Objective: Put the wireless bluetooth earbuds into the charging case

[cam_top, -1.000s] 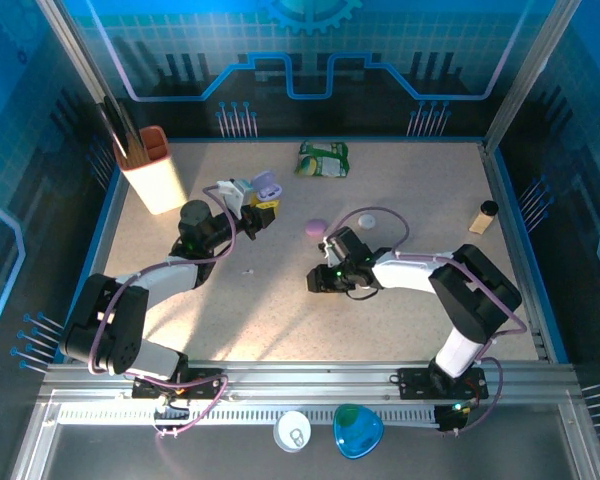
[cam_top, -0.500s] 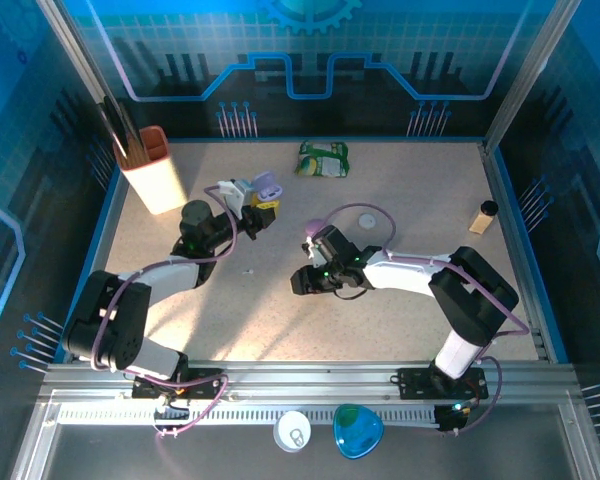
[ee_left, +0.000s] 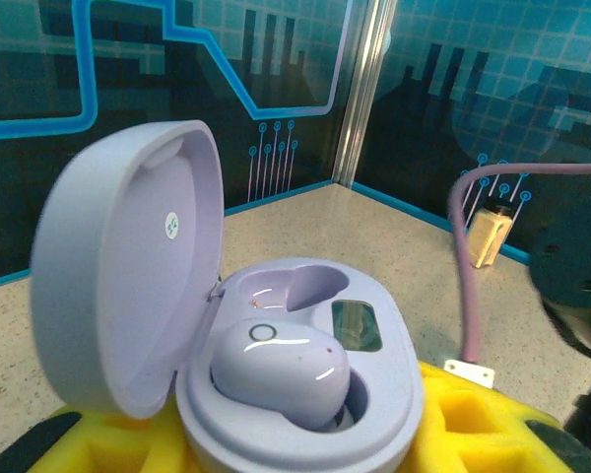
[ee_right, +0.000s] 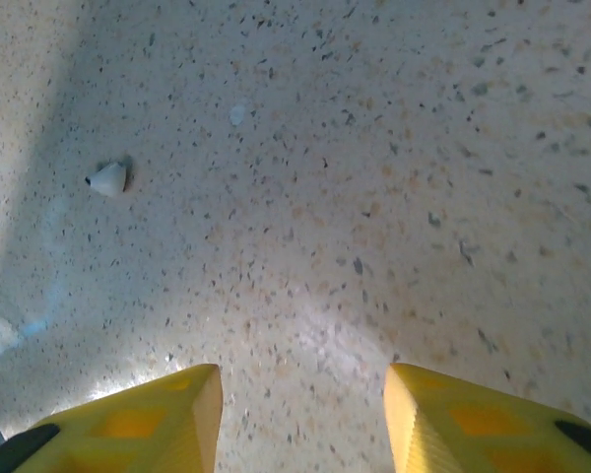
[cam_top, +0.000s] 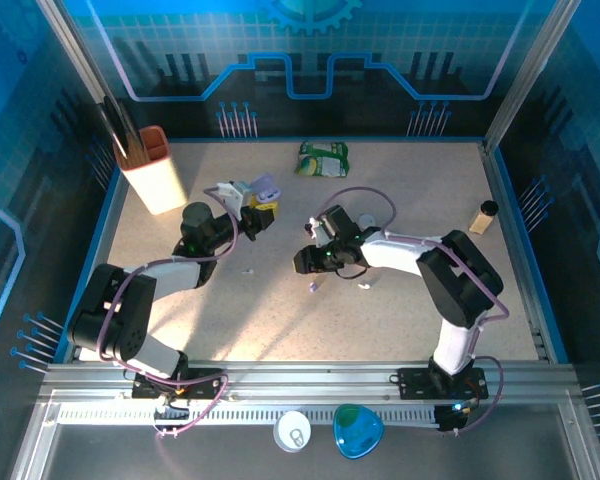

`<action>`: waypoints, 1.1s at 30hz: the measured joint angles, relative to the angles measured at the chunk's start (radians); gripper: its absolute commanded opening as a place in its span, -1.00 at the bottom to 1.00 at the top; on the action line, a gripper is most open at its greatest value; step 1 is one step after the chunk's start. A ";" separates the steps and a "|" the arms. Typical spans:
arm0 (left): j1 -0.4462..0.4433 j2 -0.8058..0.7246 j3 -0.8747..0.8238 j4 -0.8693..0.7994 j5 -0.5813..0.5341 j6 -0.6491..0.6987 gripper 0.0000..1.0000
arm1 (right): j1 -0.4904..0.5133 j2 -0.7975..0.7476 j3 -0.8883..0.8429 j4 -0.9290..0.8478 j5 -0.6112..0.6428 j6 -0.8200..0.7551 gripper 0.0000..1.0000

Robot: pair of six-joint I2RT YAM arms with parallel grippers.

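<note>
Left wrist view: left gripper (ee_left: 276, 429) clamped on the open lilac charging case (ee_left: 399, 379), yellow pads (ee_left: 473, 419) either side. Lid (ee_left: 128, 266) flipped back at frame left, wells facing up, probably presented so the other arm can load it. One lilac earbud (ee_left: 281, 370) is seated in the near well; far well (ee_left: 297, 284) empty.

Right wrist view: right gripper (ee_right: 300, 394) has jaws apart with nothing between, hovering over bare table (ee_right: 394, 197). Tiny white piece (ee_right: 108, 178) at upper left, maybe a bud.

Top view: loose lilac bud (cam_top: 312, 288) and white bud (cam_top: 363, 285) lie mid-frame, just below the right claw. Likely the next pick.
</note>
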 measured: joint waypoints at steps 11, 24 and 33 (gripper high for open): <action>0.000 0.000 0.000 -0.001 0.000 -0.017 -0.45 | -0.014 0.050 -0.001 -0.033 -0.085 -0.110 -0.17; 0.000 0.000 0.000 0.000 0.008 -0.018 -0.45 | -0.009 -0.035 -0.117 -0.041 -0.122 -0.139 -0.19; 0.000 0.000 0.000 0.000 0.011 -0.018 -0.45 | 0.013 -0.077 -0.143 -0.066 -0.073 -0.127 -0.11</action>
